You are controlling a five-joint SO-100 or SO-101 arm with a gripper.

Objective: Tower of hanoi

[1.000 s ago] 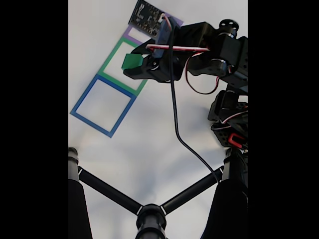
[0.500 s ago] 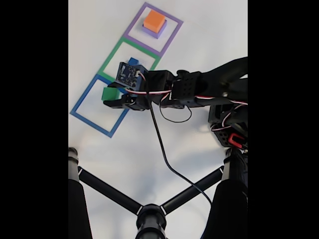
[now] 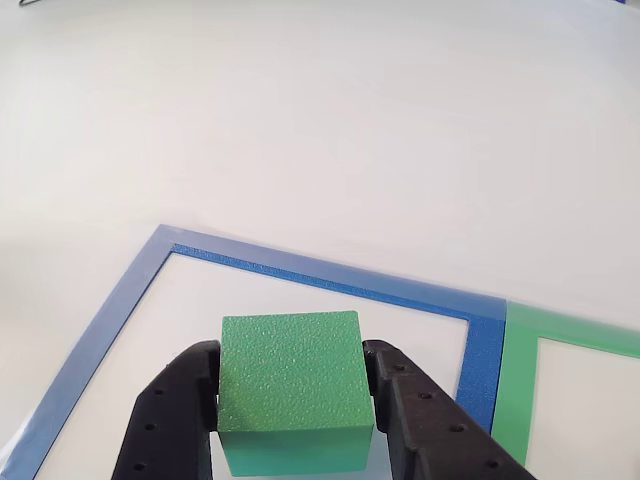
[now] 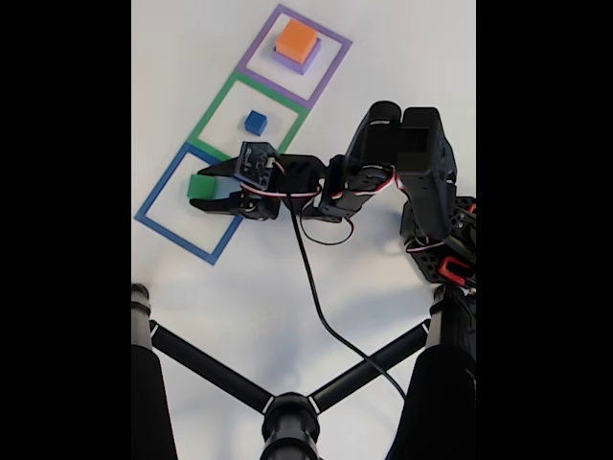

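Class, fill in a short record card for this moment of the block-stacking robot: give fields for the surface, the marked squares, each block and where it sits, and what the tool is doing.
surface: white table
marked squares: blue square, green square, purple square, in a diagonal row in the fixed view
green block: between the tool's fingers, inside the blue square
blue block: inside the green square
orange block: on top of a purple block, inside the purple square
tool: shut on the green block; contact with the table cannot be told
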